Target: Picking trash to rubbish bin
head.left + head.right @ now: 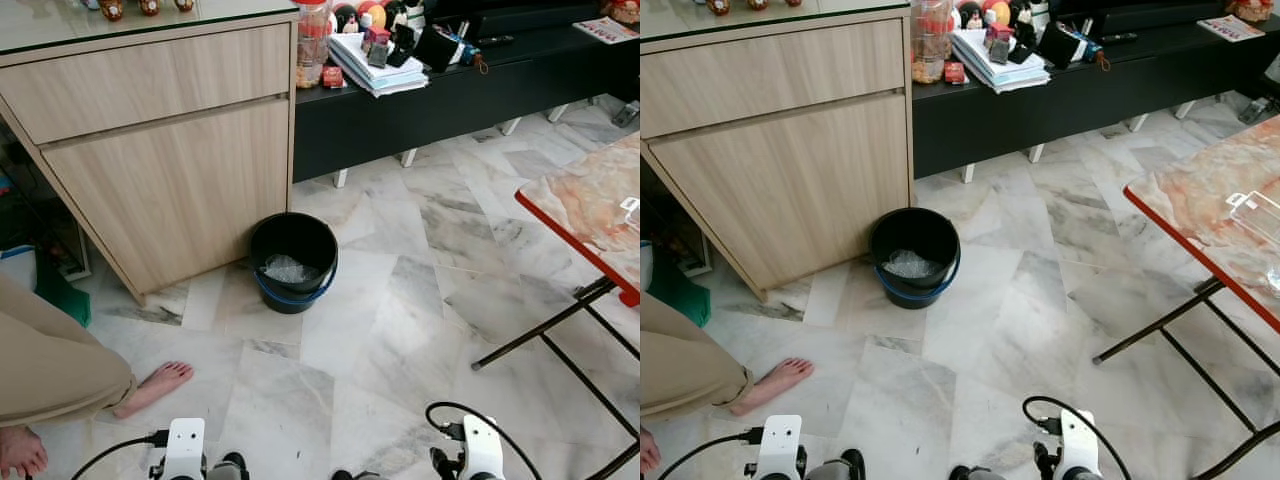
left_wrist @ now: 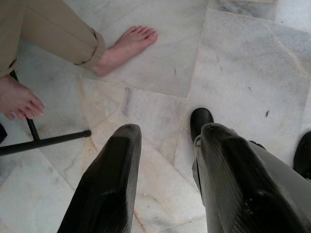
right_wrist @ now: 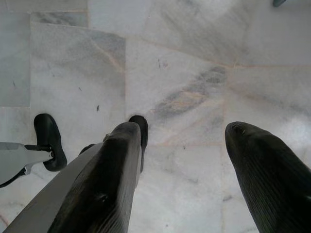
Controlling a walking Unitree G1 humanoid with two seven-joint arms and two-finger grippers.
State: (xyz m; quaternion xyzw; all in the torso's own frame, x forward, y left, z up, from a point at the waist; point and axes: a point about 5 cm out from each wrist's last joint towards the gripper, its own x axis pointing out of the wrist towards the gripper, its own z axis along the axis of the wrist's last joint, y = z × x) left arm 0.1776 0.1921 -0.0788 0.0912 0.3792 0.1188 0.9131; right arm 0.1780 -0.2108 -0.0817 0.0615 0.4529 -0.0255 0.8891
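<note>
Black bin (image 1: 293,262) at twelve o'clock could be bumped, or the bare foot (image 1: 155,386) at ten o'clock, while both grippers (image 2: 165,160) (image 3: 182,160) hang open and empty.

bright, even indoor light, sharp throughout, with soft glare on the marble floor (image 1: 400,330) and faint shadows.

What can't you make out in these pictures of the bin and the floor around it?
- Black rubbish bin: its front wall hides the bottom, so how much lies under the crumpled clear plastic is unknown.
- Person: cut off by the left edge in the eye views; just a trouser leg and bare feet.
- Items on the black TV console: too small to identify.
</note>
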